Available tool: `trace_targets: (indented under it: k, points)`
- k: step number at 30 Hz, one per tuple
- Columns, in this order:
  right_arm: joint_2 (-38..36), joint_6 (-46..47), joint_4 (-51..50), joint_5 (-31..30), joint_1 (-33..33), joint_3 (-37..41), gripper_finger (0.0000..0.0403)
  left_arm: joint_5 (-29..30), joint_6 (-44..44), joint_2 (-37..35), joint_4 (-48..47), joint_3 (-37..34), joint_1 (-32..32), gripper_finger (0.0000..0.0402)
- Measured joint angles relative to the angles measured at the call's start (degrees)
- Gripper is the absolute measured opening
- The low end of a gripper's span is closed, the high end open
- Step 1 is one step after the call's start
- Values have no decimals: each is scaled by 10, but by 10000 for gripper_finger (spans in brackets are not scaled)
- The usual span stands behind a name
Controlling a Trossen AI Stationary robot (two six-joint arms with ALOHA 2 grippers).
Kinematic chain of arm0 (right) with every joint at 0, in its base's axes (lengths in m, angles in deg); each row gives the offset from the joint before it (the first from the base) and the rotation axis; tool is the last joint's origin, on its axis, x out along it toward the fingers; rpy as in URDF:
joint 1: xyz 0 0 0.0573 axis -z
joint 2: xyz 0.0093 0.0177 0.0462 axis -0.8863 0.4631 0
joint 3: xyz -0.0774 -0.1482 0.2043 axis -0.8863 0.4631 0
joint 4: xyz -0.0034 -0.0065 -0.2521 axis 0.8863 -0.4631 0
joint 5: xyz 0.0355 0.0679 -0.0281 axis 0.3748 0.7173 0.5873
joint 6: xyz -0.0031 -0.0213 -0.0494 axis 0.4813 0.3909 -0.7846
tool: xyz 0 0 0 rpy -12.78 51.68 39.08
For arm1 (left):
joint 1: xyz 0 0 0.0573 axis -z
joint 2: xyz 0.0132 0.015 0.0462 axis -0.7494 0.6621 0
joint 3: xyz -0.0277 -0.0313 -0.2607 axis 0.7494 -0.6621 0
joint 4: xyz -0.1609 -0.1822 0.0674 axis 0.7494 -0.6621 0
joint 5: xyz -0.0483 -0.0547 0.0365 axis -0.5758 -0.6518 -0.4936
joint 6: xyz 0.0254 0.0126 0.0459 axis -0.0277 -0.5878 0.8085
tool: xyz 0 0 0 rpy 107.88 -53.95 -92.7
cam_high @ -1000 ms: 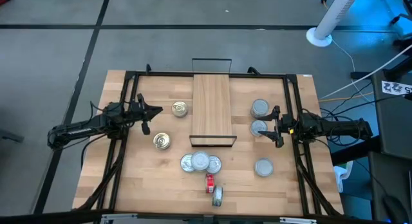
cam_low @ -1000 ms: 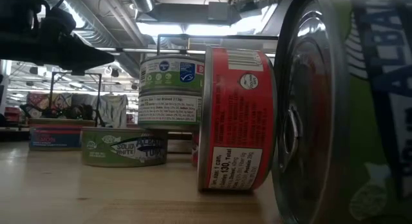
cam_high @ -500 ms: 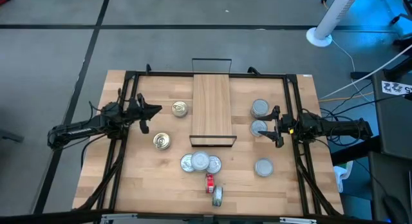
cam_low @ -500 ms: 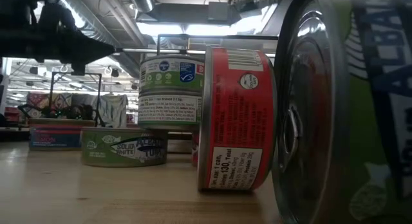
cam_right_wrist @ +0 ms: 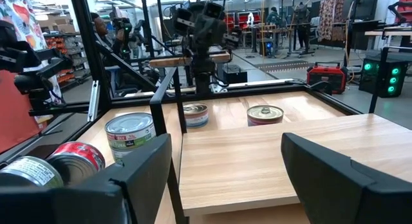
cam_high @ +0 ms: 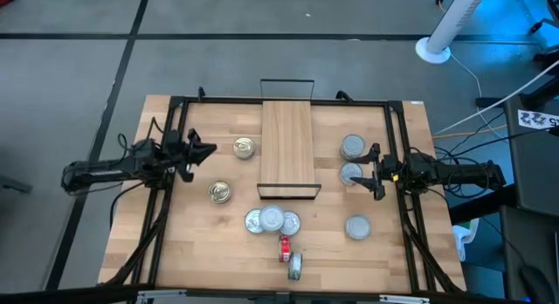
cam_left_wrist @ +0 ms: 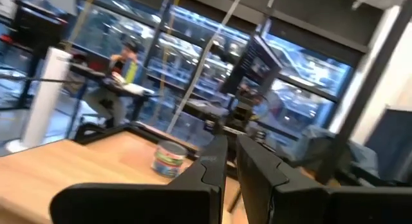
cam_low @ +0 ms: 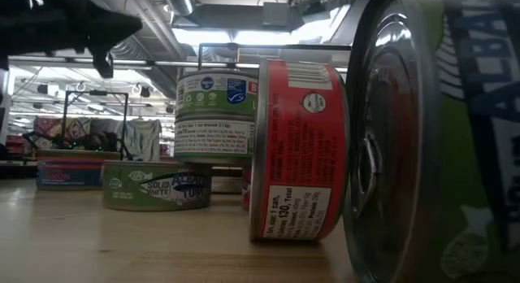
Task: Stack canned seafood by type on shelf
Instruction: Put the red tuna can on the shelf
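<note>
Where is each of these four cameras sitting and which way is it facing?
High view: overhead, looking straight down at the narrow light-wood shelf with the left gripper and right gripper on either side.
Low view: at tabletop height, looking level past the red-labelled tin on its edge; a dark arm shows at upper left.
Left wrist view: looks past its shut fingers across the table.
Right wrist view: looks past open fingers over the shelf toward the left arm.
Shared: high and right wrist views both show the gold-topped tin.

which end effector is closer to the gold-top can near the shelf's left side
Left. The left end effector sits just left of the gold-top can; the right end effector is across the shelf.
</note>
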Motion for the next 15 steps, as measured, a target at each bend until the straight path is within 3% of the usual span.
trace_targets:
  k: [8,15]
  points:
    - [0,0,3,3,0,0,293,6,62,170,-18,130,49,31]
    - [0,0,3,4,0,0,293,7,32,332,-152,295,86,31]
